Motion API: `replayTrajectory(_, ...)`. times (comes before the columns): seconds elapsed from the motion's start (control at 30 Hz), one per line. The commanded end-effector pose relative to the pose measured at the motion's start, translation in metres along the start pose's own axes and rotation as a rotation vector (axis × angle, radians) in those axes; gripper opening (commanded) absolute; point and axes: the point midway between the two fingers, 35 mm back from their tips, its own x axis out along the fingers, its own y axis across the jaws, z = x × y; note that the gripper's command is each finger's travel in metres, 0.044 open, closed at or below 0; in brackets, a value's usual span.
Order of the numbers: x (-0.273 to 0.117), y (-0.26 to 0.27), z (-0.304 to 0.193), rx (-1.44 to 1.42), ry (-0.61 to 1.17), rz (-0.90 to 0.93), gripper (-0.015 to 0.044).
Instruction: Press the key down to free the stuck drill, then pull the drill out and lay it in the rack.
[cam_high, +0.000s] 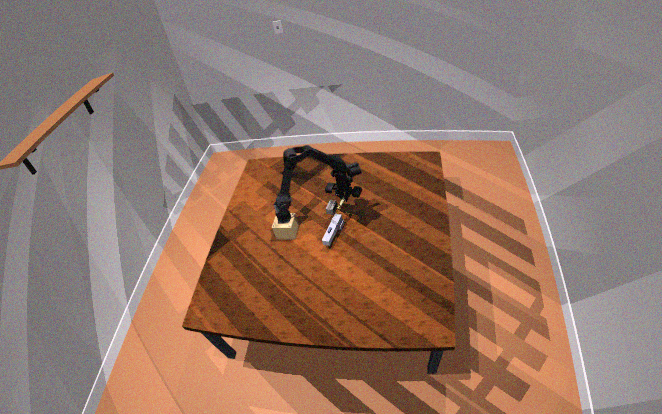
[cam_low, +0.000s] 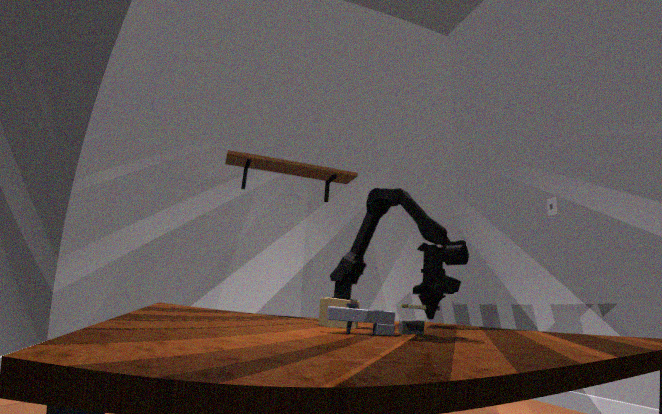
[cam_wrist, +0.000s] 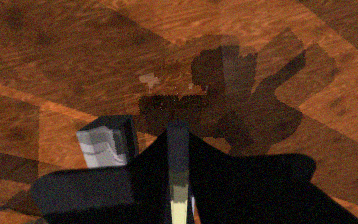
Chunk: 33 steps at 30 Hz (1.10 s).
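From where I stand, the thin yellow drill lies nearly level above the table, gripped near one end by the closed fingers. Its long axis runs roughly in line with the long pale block, its other end pointing that way. I count one drill, one long block and one small grey block, near the fingers.

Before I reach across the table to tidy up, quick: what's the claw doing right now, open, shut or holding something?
Claw: closed, holding the thin yellow drill.
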Motion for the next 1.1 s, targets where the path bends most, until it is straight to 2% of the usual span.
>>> replayTrajectory(0.0, -0.003, -0.001, 0.001, -0.005, -0.003, -0.002, 0.0)
replayTrajectory(0.33, -0.007, 0.001, 0.001, -0.005, -0.003, -0.001, 0.0)
replayTrajectory(1.07, -0.004, 0.044, 0.009, -0.005, -0.004, 0.002, 0.0)
